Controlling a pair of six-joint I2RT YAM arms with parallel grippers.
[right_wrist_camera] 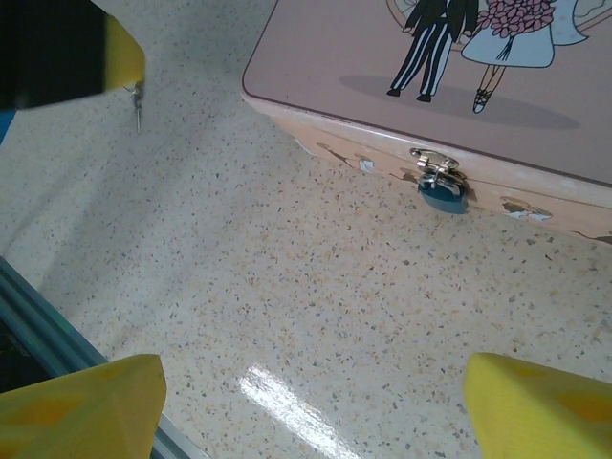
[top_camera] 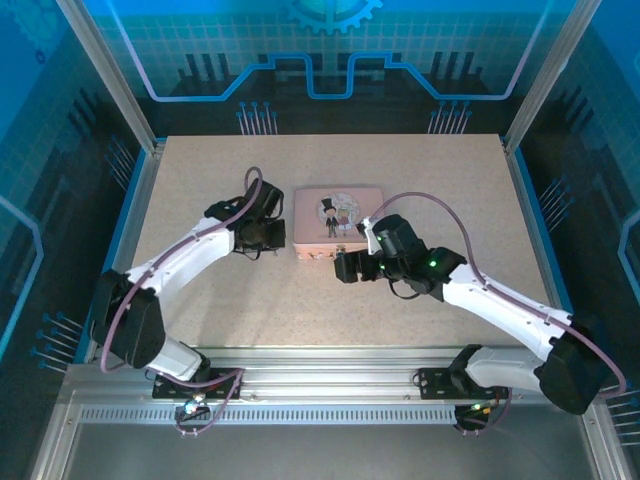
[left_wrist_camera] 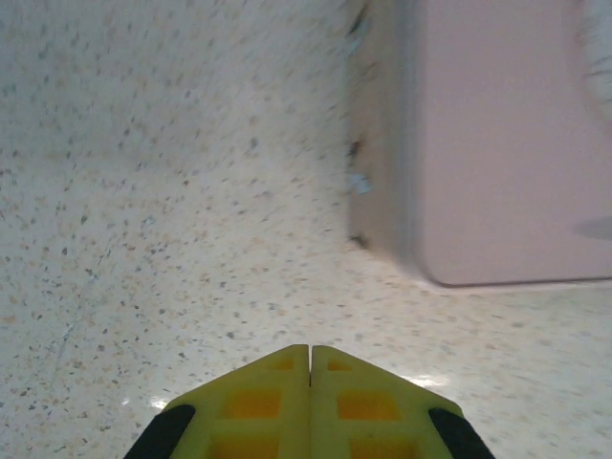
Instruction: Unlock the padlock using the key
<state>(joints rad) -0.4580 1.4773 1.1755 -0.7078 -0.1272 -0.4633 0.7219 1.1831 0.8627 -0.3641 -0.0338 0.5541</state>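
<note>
While the padlock (right_wrist_camera: 442, 194) hangs from the silver hasp (right_wrist_camera: 433, 161) on the front wall of the pink box (right_wrist_camera: 363, 57), a stretch of speckled table (right_wrist_camera: 316, 287) lies between it and the right gripper (right_wrist_camera: 311, 406), whose fingers stand wide apart. The left gripper (left_wrist_camera: 309, 382), pads pressed together, pinches the key (right_wrist_camera: 138, 107), which dangles beside the box's corner, well apart from the lock.

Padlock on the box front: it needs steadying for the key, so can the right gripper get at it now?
Probably yes. The right gripper is open and faces the padlock across bare table, nothing between. The left gripper, shut on the key, hangs off to the side, clear of that path.
</note>
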